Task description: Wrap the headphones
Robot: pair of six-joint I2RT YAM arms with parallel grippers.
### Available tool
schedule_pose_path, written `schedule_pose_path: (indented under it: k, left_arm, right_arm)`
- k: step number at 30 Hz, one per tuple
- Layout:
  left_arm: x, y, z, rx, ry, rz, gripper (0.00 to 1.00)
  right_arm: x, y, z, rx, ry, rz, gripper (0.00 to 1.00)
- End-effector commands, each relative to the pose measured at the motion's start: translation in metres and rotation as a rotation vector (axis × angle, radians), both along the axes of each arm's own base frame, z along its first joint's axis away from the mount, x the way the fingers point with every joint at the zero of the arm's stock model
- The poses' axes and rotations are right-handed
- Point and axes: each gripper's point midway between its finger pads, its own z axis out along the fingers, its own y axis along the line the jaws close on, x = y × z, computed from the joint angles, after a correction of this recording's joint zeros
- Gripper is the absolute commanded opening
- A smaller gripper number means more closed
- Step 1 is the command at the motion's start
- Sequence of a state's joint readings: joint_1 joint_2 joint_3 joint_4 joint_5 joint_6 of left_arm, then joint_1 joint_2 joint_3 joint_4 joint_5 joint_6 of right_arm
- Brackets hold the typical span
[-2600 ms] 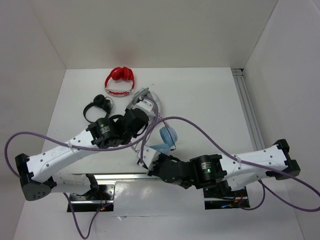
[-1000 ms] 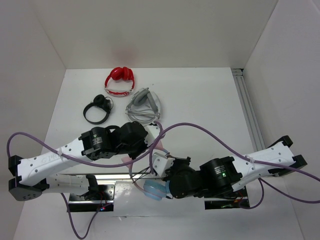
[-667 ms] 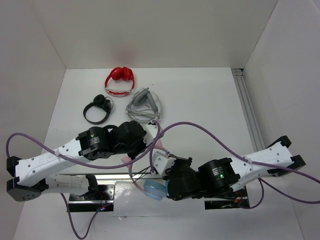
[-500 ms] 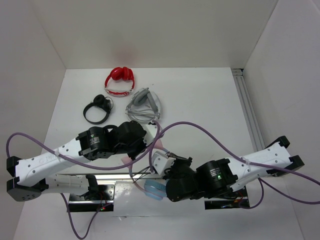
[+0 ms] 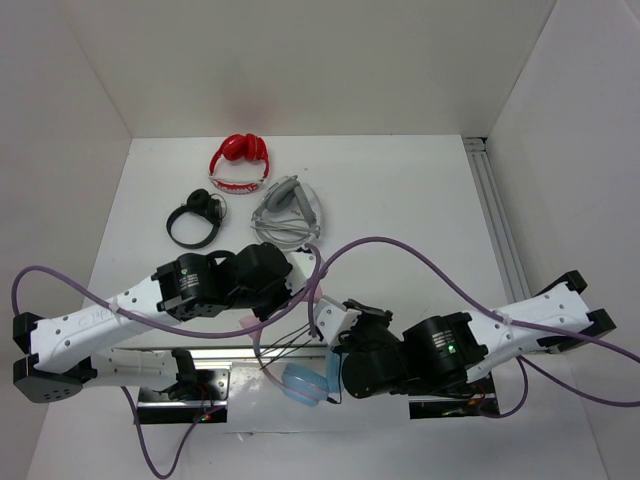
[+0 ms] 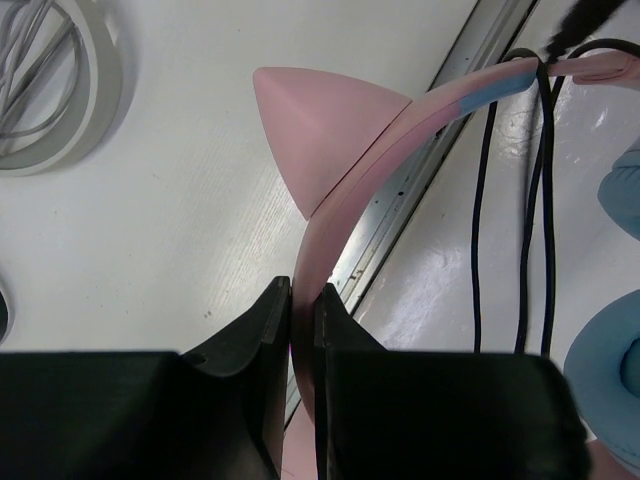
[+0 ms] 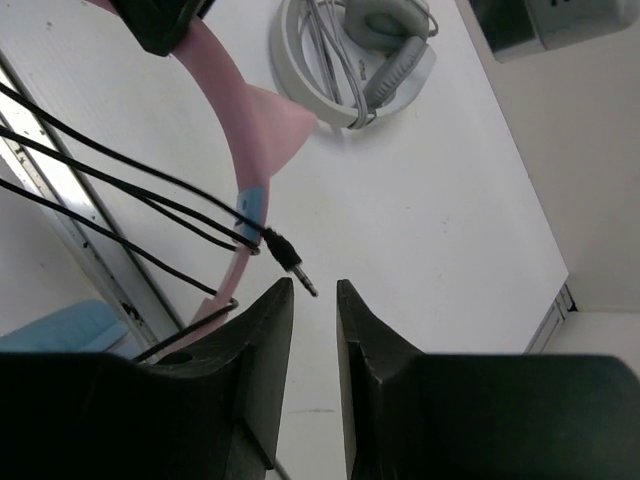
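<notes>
Over the counter's (image 5: 400,200) near edge, the headphones (image 5: 305,383) hung; left end effector (image 6: 302,292) clamped their pink headband (image 6: 322,240), right end effector (image 7: 315,290) stood slightly apart, cable plug (image 7: 290,262) just ahead.

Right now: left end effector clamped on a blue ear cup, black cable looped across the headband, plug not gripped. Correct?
Not quite. The left end effector is clamped on the pink headband just below a cat ear, not on a blue ear cup; the left wrist view shows it. The rest holds: the black cable crosses the headband and its plug is not gripped.
</notes>
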State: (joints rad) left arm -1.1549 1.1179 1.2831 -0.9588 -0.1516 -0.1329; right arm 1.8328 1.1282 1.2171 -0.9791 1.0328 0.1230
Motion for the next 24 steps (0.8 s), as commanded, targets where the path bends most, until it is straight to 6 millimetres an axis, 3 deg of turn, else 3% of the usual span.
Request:
schedule_pose_path:
  k: [1,6,15,17,19,20,24]
  left_arm:
    - [-0.003,-0.007,0.025,-0.085,-0.009,-0.014,0.0]
    - [-0.003,-0.007,0.029,-0.095,-0.014,-0.014,0.0]
    - [0.007,0.0,0.029,-0.075,-0.046,0.058,0.0]
    - [0.016,0.005,0.026,-0.045,-0.071,0.119,0.0]
    - [0.022,0.009,0.022,-0.016,-0.088,0.154,0.0]
    - [0.027,0.01,0.02,0.0,-0.1,0.185,0.0]
    - [0.031,0.009,0.01,0.034,-0.093,0.213,0.0]
  right_arm:
    - [0.005,-0.011,0.005,0.012,-0.012,-0.029,0.32]
    - [0.008,-0.017,0.001,0.005,-0.018,-0.057,0.42]
    - [0.015,-0.027,0.015,0.085,-0.035,-0.118,0.53]
    - [0.018,-0.026,0.02,0.114,-0.05,-0.147,0.71]
    - [0.024,-0.031,0.026,0.121,-0.106,-0.199,0.78]
    - [0.025,-0.031,0.031,0.171,-0.103,-0.226,1.0]
    - [0.029,-0.034,0.041,0.217,-0.138,-0.278,1.0]
